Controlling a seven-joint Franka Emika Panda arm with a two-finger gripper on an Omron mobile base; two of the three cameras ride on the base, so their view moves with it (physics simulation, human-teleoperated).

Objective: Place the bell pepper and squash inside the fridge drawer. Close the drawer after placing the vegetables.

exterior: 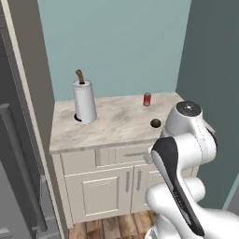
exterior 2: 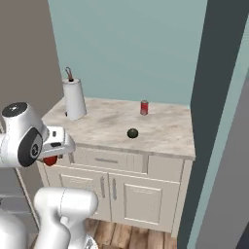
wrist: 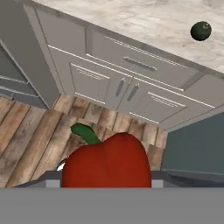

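Fingers (wrist: 106,186) grasping bell pepper (wrist: 106,162) off the worktop (exterior 2: 160,129); squash (exterior 2: 132,133) still there; 0 of 2 stowed.

A pale marbled stone bench (exterior: 116,123) is carried on cream panelled cabinets (exterior 2: 121,187) with a drawer and two doors. An upright white paper towel roll (exterior: 84,101) on a brown-topped holder and a small red soda can (exterior: 147,99) are set well apart on it. A wooden plank floor (wrist: 26,135) is seen below.
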